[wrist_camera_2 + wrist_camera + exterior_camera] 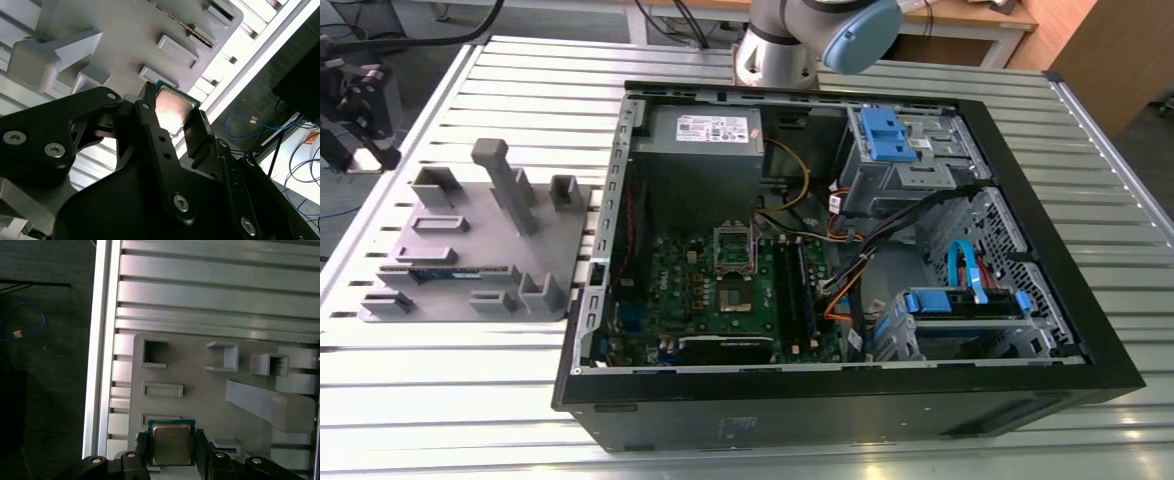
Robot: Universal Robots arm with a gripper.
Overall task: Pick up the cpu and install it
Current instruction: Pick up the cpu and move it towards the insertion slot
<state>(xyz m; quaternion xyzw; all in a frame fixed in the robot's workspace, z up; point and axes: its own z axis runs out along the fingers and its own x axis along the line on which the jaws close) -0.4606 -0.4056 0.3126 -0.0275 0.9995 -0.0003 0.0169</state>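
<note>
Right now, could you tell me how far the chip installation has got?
Done: the gripper is shut on the chip, fingers against two opposite edges. In hand: the chip, above the grey tray; whether it is clear of it I cannot tell. Left: the install itself, as the motherboard socket in the computer looks empty.

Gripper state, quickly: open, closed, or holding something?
Gripper: closed on the cpu, one finger against each side, over the grey tray.
</note>
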